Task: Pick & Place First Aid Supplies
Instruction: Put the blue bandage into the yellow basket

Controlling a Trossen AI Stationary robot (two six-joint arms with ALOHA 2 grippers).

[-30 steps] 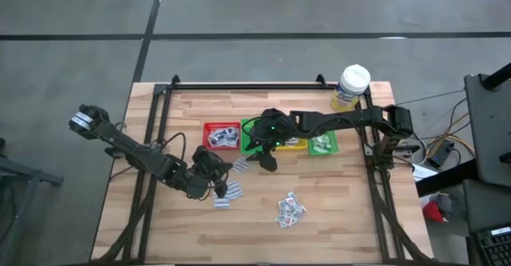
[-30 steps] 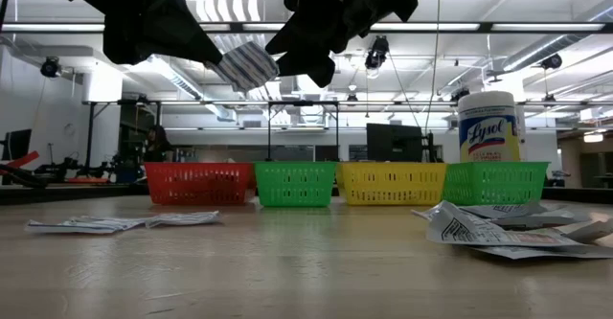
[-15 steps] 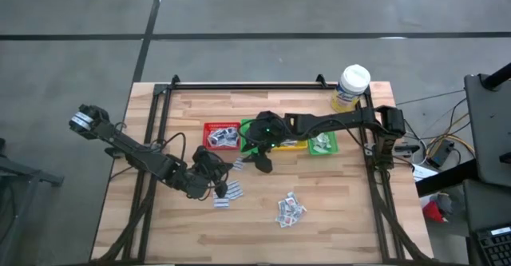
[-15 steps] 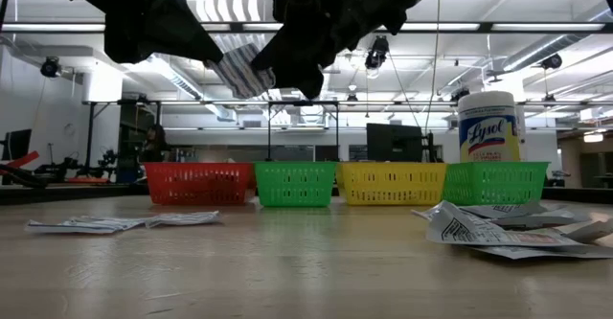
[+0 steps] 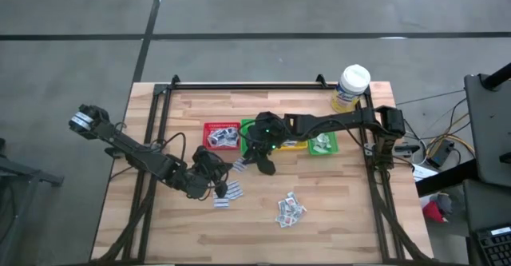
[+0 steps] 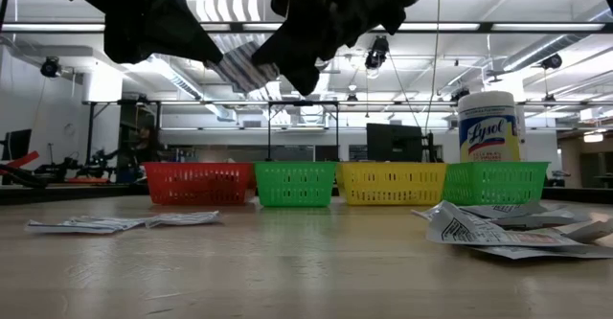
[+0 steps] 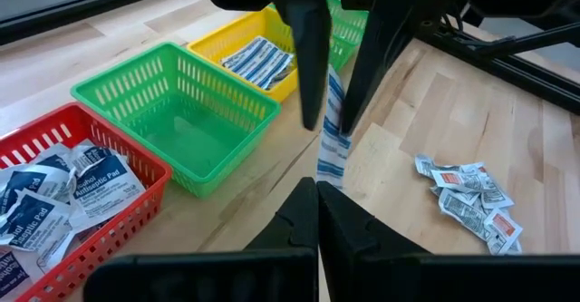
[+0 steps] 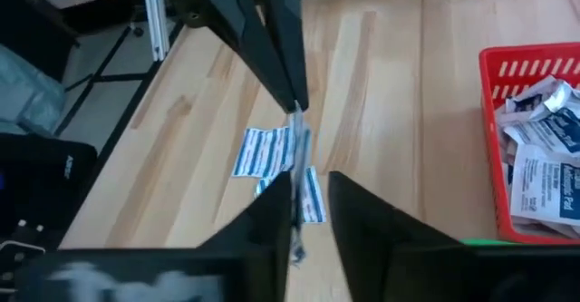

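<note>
A striped strip-shaped packet [image 7: 331,134], one of the first aid supplies, hangs in the air above the table's middle. My left gripper [image 7: 317,202] is shut on its near end, seen in the high view beside the packet [image 5: 238,164]. My right gripper [image 8: 311,202] has come in from the table's right. Its two fingers stand open on either side of the packet's other end [image 8: 295,148]. More packets lie flat on the wood [image 5: 227,192] [image 5: 289,208]. In the low view both grippers [image 6: 182,32] [image 6: 297,65] hang high above the table with the packet [image 6: 235,65] between them. My left gripper pinches one end of the strip packet [image 7: 326,170] between its two fingertips, coming slantwise from the table's left. The packet sticks out past the fingertips toward the right arm, lifted clear of the table. My right gripper: I cannot tell whether a finger [image 8: 272,220] touches the packet.
Small bins stand in a row at the back: red [image 7: 136,170] with squarish packets, green [image 7: 181,112], yellow [image 7: 227,53] with striped packets, and another green [image 5: 323,143]. A white-capped bottle [image 5: 351,86] stands at the far right. A black frame [image 5: 152,138] runs along the table's edges.
My right gripper has moved toward the table's left, up to the packet held by my left gripper, and now covers more of it in the low view. My left gripper and the packet have stayed in place.
</note>
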